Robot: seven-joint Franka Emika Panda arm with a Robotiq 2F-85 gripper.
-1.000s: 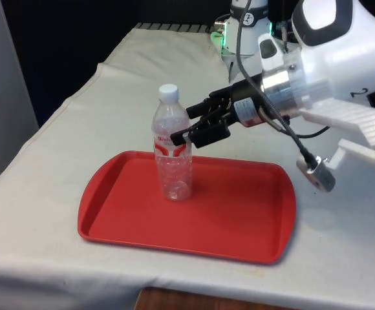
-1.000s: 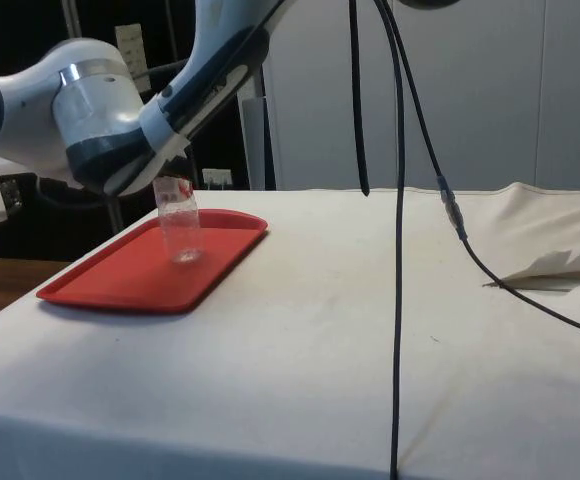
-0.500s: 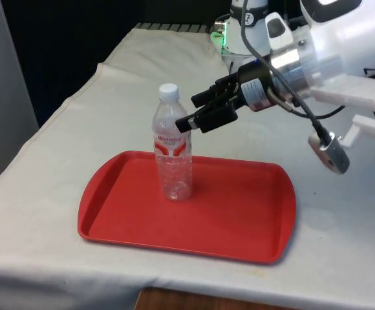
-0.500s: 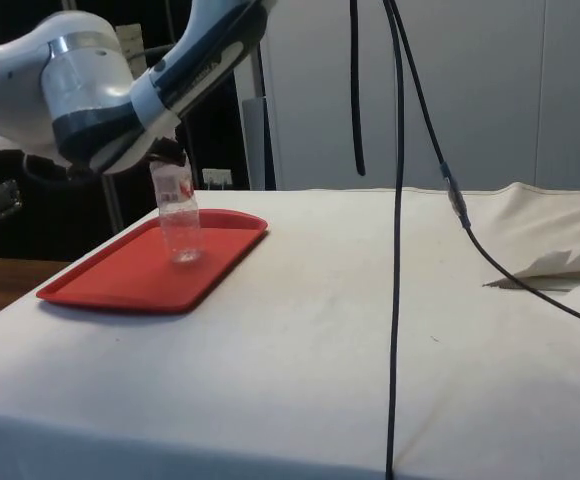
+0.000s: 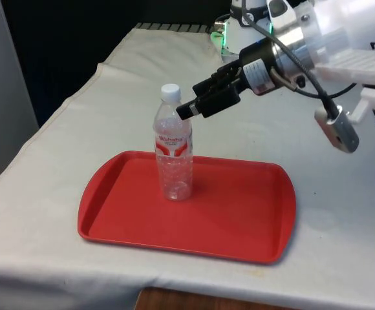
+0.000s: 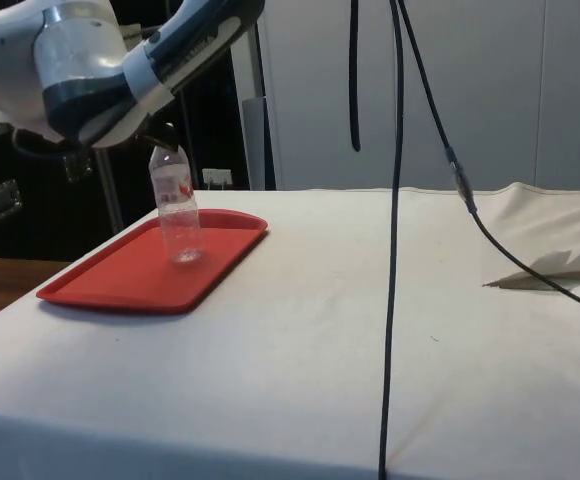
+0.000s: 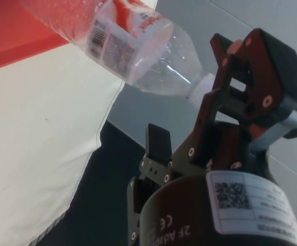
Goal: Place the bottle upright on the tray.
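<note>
Table (image 5: 58, 148): covered in a white cloth that runs the full length of the scene; wide bare stretches lie on the front view's left of the tray and past its right end, and in the side view most of the cloth is open apart from hanging black cables (image 6: 398, 200).

Tray (image 5: 239, 219): red, shallow-rimmed, lying flat near the table's near edge in the front view; its long near rim sits just inside the cloth's edge. It has not shifted since a second ago.

Open room on tray: the whole half on the front view's right of the bottle is bare red floor, and a narrower strip is free on the left.

Bottle (image 5: 172, 152): clear plastic, white cap, red-and-white label; it stands upright on the tray's floor, left of centre in the front view, in the same spot as before. In the side view (image 6: 175, 205) it stands free.

Gripper (image 5: 191, 110): black fingers spread apart, holding nothing. A second ago it was level with the label and right against the bottle; it has since risen and drawn back, and now sits beside the bottle's shoulder, just below cap height, on the front view's right.

Contact: in the wrist view the fingers (image 7: 158, 143) are beside the bottle's neck without closing on it; a gap shows.
</note>
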